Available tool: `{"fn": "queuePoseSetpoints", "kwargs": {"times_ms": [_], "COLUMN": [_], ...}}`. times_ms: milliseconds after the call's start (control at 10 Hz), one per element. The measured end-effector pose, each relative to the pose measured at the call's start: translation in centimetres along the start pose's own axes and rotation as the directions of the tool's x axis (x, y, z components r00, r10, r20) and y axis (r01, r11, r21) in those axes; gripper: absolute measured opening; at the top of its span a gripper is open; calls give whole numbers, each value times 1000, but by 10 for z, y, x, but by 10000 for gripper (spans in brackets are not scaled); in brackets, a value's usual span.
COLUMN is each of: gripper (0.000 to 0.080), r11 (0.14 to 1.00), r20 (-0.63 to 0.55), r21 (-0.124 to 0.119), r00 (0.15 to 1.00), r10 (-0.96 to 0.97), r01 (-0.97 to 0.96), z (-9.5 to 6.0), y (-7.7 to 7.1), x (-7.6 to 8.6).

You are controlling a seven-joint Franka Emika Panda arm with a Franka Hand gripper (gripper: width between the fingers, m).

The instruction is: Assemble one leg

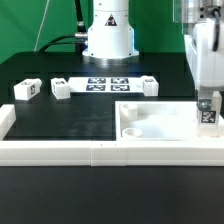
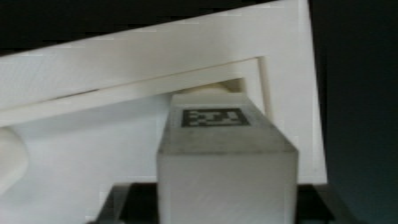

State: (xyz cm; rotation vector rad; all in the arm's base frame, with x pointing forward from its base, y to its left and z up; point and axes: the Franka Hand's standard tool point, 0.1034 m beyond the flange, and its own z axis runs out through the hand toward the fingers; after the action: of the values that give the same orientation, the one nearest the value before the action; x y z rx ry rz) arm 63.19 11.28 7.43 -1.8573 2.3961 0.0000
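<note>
My gripper (image 1: pixel 207 103) is shut on a leg (image 1: pixel 208 115), a small white peg with a black-and-white tag, held upright. It stands at the right side of the large flat white panel (image 1: pixel 150 122), which lies at the exterior view's right front. I cannot tell whether the leg's lower end touches the panel. In the wrist view the leg (image 2: pixel 221 150) fills the middle between my dark fingers (image 2: pixel 135 205), with the gripper (image 2: pixel 222 205) closed round it. The panel (image 2: pixel 107 95) and one of its edges lie behind it.
Two loose legs (image 1: pixel 26 88) (image 1: pixel 62 88) lie at the exterior view's left and a third (image 1: pixel 150 84) at the back right. The marker board (image 1: pixel 106 83) lies before the robot base (image 1: pixel 107 40). A white rail (image 1: pixel 60 151) runs along the front.
</note>
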Motion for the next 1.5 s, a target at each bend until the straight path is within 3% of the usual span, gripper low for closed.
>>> {"fn": "queuePoseSetpoints", "kwargs": {"times_ms": [200,700,800,900,1100,1500], "gripper": [294,294,474,589,637,648], "r11": [995,993,996,996,996,997], "r20": [0,4,4,4,4,4], "r21": [0,2,2,2,2,2], "r00": [995,993,996,996,996,997], "r10": [97,114,90,90,85,79], "r01": [-97,-114,-90,-90,-85,-79], "z": [-1,0,0,0,0,0], "y": [-1,-1,-1,0,0,0], "x": [0,2,1,1,1,0]}}
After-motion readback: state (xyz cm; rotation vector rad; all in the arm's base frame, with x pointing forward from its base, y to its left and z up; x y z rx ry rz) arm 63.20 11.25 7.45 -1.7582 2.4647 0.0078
